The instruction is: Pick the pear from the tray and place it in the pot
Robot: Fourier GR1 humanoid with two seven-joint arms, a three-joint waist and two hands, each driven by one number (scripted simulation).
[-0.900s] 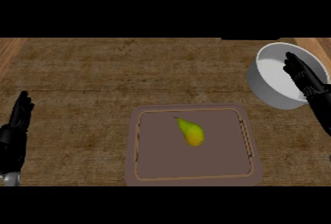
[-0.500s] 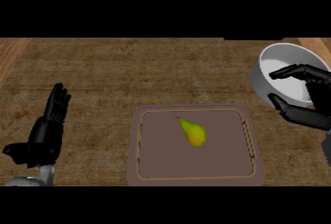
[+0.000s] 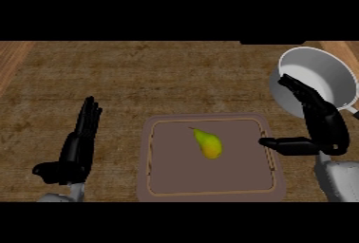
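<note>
Both our hands are spread and hold nothing, the left hand (image 3: 76,151) above the bare counter (image 3: 140,80) left of the tray (image 3: 210,194), the right hand (image 3: 319,124) at the tray's right rim before the pot (image 3: 319,76), while the pear (image 3: 208,144) lies near the tray's middle.

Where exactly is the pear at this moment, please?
In the head view the pear lies near the middle of the tray, untouched, with the right robot hand open just past the tray's right edge, below the pot.
</note>
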